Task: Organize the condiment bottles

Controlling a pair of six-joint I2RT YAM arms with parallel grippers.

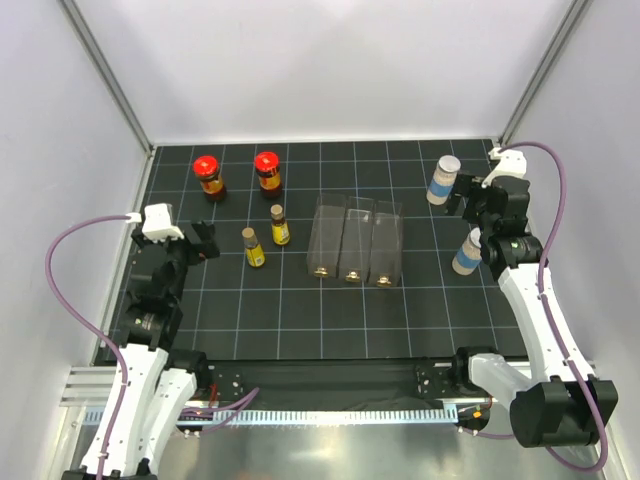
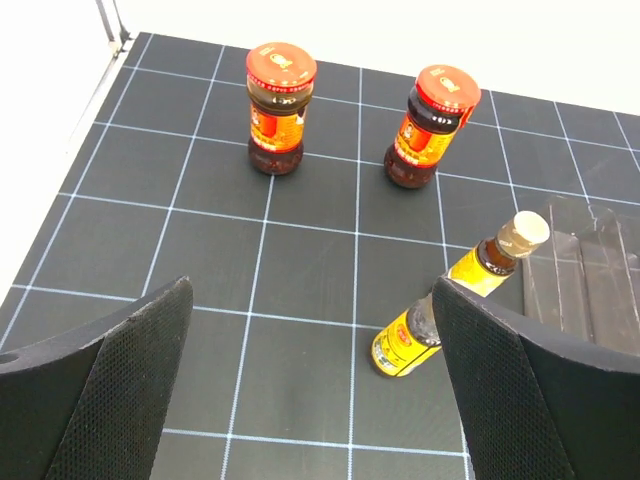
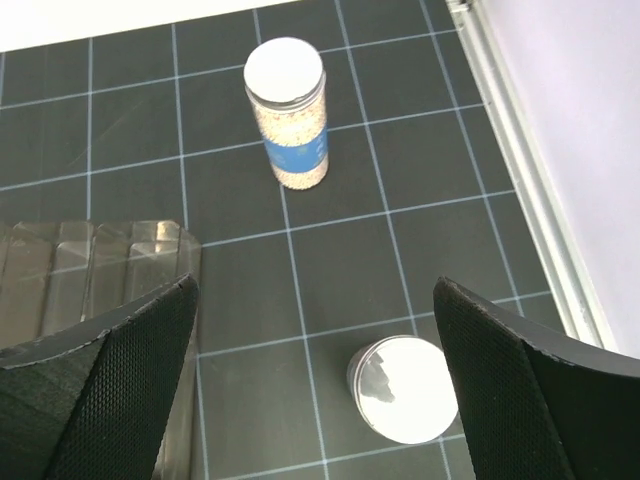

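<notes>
Both tools stand wide and empty. All six condiment bottles [image 1: 254, 247] stand upright on the counter [image 1: 300, 320], none in the clear three-slot rack [image 1: 355, 240].

Right tool [image 3: 315, 290]: the nearer white blue-labelled bottle [image 3: 402, 390] sits below it, off-centre toward the finger on the right of the wrist view. The second white bottle [image 3: 288, 110] stands well ahead.

Left tool [image 2: 312, 300]: the nearer yellow-labelled bottle [image 2: 400, 350] lies ahead, just beside one finger.

Judgement: the right arm is better placed and needs only a small sideways correction.

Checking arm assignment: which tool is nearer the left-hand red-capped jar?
Left. The left tool hangs open on the near side of the red-capped jar; the right tool is far off to the right, by a white bottle.
</notes>
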